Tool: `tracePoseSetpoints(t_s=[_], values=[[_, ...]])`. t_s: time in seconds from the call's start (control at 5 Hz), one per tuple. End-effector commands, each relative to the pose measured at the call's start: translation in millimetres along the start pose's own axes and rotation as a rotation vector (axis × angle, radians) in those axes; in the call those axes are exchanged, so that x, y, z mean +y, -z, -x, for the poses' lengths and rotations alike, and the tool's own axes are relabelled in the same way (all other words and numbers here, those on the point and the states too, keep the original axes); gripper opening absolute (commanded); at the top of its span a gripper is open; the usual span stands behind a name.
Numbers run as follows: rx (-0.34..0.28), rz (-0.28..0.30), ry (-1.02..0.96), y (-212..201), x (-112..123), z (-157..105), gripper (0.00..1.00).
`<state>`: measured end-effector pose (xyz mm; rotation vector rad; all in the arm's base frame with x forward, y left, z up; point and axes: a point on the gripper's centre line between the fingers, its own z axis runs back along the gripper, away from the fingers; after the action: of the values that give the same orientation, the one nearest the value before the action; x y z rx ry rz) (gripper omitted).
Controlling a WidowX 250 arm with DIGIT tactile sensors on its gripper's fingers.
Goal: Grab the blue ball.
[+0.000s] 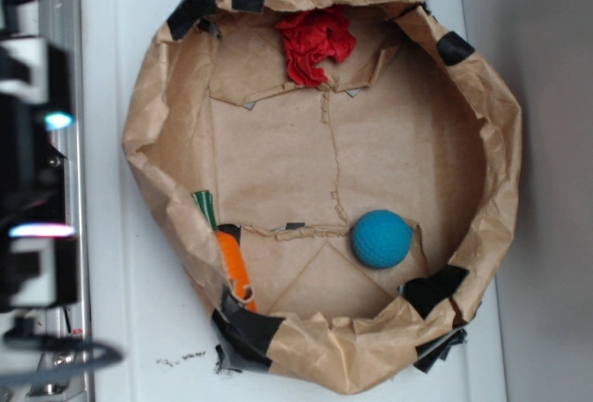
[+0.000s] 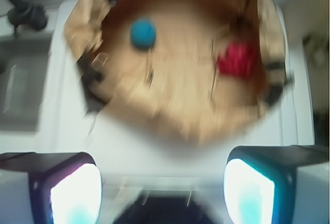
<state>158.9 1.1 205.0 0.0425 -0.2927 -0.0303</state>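
Ball (image 1: 381, 238) of teal blue lies on the floor of the brown paper bowl (image 1: 162, 106), near its rim, well apart from the red cloth wad (image 1: 315, 43); we see an orange carrot toy (image 1: 233, 268) against the wall, and our gripper (image 2: 162, 190) hangs outside, fingers (image 2: 75, 193) spread wide, empty

The blue ball (image 1: 381, 239) is a small teal-blue sphere with a finely dimpled, matte surface. It rests free on the brown paper floor, at about five o'clock in the exterior view and eleven o'clock in the blurred wrist view (image 2: 143, 33).
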Motion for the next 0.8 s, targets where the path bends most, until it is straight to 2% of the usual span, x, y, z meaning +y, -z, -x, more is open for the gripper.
tracePoseSetpoints(t_s=[0.0,0.2,0.4,0.6], values=[[-0.237,0.01,-0.023,67,17,-66,1.0],[-0.162,0.056,0.011,109,13,-91,1.0],[-0.124,0.118,0.066,139,-2,-103,1.0],[-0.096,0.216,0.156,161,-30,-106,1.0]])
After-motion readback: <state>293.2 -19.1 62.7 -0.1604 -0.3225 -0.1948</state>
